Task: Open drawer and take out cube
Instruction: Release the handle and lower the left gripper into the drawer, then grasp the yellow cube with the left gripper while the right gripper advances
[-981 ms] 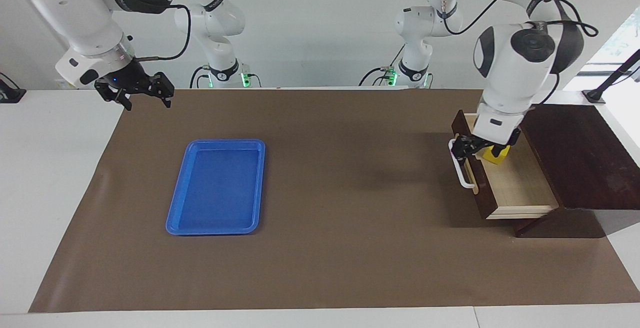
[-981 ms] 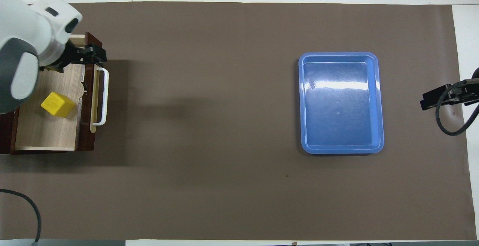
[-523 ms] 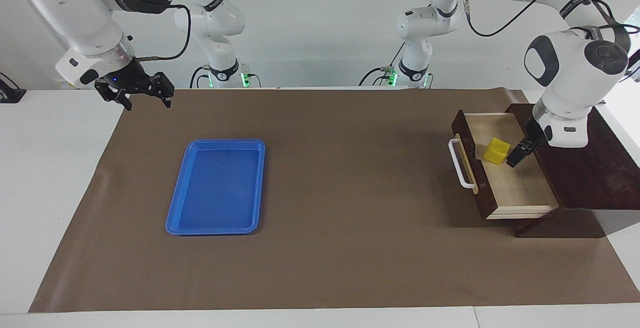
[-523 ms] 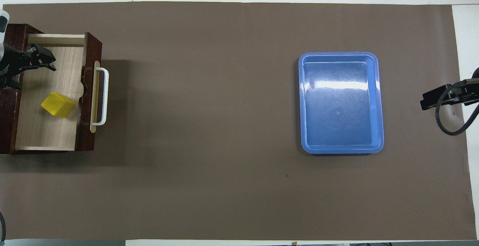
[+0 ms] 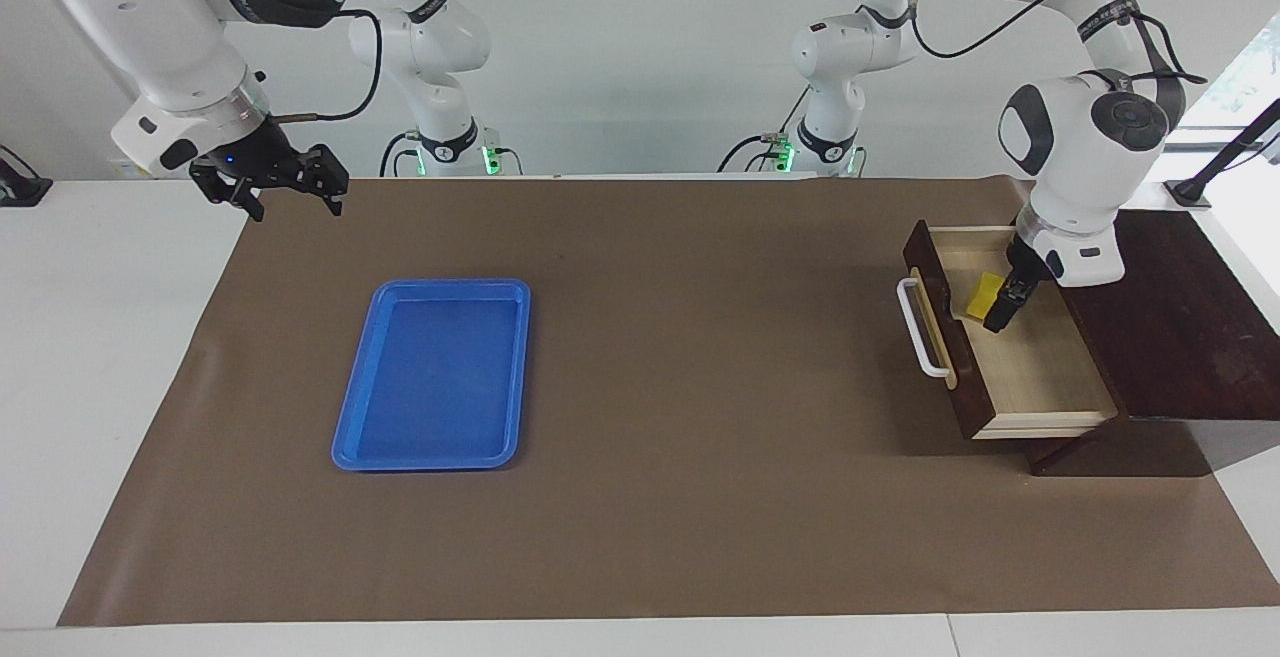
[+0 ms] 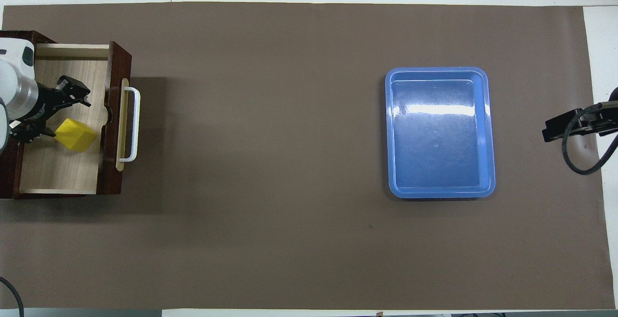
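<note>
We are finding the drawer [image 6: 72, 119] pulled well out of its dark wooden box [image 5: 1170, 317], so the opening step is looking done; the lift-out is what we are still waiting on. The yellow cube [image 6: 75, 134] is resting on the pale drawer floor, close to the drawer front. The left gripper [image 6: 50, 114] is reaching down into the drawer with jaws spread wide and holding nothing; the cube is sitting partly between the fingertips [image 6: 77, 92], whether touching we cannot tell. The right gripper [image 5: 270, 182] is waiting, open and empty, over the table edge, well apart from the blue tray [image 5: 345, 437].
</note>
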You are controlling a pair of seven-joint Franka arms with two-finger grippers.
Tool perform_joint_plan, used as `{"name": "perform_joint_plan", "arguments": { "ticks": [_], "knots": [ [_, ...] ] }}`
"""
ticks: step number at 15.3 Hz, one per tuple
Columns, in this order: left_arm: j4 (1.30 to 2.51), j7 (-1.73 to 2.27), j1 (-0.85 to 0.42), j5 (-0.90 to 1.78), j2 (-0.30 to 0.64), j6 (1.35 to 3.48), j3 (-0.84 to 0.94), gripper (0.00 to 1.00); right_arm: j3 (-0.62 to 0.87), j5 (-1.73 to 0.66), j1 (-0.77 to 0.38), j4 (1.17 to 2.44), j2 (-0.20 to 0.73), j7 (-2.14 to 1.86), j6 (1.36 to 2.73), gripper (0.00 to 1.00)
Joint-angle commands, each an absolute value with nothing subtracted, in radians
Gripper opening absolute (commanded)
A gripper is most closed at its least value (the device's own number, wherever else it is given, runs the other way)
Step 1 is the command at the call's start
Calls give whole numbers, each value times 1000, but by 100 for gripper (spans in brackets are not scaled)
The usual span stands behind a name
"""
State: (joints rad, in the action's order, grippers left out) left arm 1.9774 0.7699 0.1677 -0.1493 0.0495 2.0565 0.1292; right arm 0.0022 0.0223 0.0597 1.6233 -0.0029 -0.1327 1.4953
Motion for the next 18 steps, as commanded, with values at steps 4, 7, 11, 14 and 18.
{"name": "perform_joint_plan", "arguments": {
  "ticks": [4,7,11,14,18],
  "knots": [
    [1996,782,173,-137,37,2086,133,100,17,-32,49,1689,-46,59,1491,100],
    [1902,782,166,-137,69,2016,133,100,21,-116,-32,1723,-61,359,1479,100],
    [1893,778,169,-137,67,2002,135,100,21,-250,-98,1747,-51,683,1499,100],
    [1934,762,167,-137,52,2016,135,100,21,-331,-158,1763,-26,888,1571,100],
    [1966,668,160,-138,38,2010,133,100,21,-374,-241,1782,12,1078,1655,100]
  ]
}}
